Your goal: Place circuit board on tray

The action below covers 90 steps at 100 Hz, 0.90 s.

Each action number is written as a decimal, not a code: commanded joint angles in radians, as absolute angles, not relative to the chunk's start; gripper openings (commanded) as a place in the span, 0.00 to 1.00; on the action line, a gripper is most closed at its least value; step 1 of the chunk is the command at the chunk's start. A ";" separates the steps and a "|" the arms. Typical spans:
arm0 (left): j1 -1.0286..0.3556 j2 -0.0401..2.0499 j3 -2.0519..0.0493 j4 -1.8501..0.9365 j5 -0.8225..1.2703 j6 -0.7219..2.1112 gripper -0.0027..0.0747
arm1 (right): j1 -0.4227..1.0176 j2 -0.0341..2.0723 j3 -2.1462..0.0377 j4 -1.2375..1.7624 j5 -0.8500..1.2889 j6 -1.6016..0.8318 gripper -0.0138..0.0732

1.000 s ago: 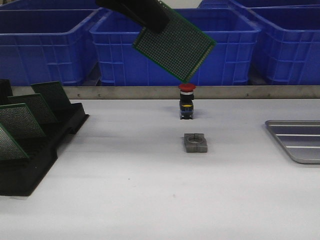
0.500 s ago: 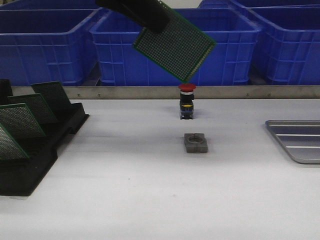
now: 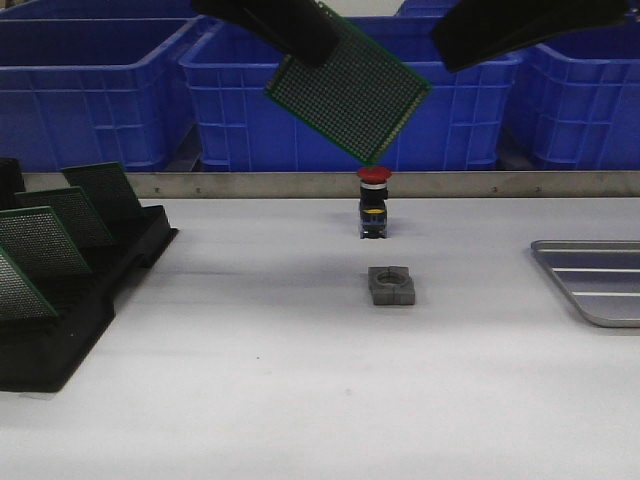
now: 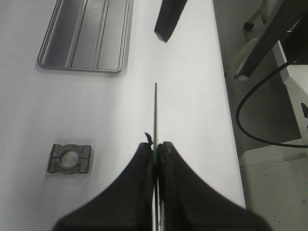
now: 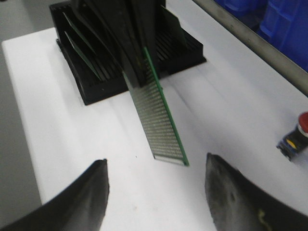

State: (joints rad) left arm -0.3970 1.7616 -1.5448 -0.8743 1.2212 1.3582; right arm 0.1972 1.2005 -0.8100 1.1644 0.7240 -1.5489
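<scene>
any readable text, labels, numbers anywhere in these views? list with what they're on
None readable.
Push button: yellow band on its body, possibly a label, too small and blurred to read.
Right gripper: faint yellowish mark on one finger, not legible.
Circuit board, crates, tray, rack, clamp block: no print visible.

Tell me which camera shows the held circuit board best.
The front view: the circuit board faces the camera, tilted, in the left pincer. The right wrist view shows it obliquely and slightly blurred; the left wrist view shows only its thin edge.
</scene>
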 commanded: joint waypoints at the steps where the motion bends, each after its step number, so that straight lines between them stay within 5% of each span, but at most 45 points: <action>1: -0.407 1.718 -1.566 -0.938 1.276 1.354 0.01 | 0.198 1.222 -0.843 1.322 0.755 -1.662 0.69; 47: -0.407 1.718 -1.566 -0.938 1.276 1.354 0.01 | 0.198 1.427 -0.936 1.377 0.860 -1.676 0.68; 57: -0.407 1.718 -1.566 -0.938 1.276 1.354 0.01 | 0.198 1.442 -0.942 1.377 0.863 -1.676 0.54; 76: -0.407 1.718 -1.566 -0.938 1.276 1.354 0.01 | 0.198 1.444 -0.942 1.377 0.868 -1.676 0.13; 90: -0.407 1.718 -1.566 -0.938 1.271 1.354 0.01 | 0.198 1.444 -0.942 1.377 0.878 -1.676 0.08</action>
State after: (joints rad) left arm -0.3970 1.7616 -1.5448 -0.8636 1.2131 1.3640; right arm 0.1995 1.4700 -0.9109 1.2974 0.8722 -1.6796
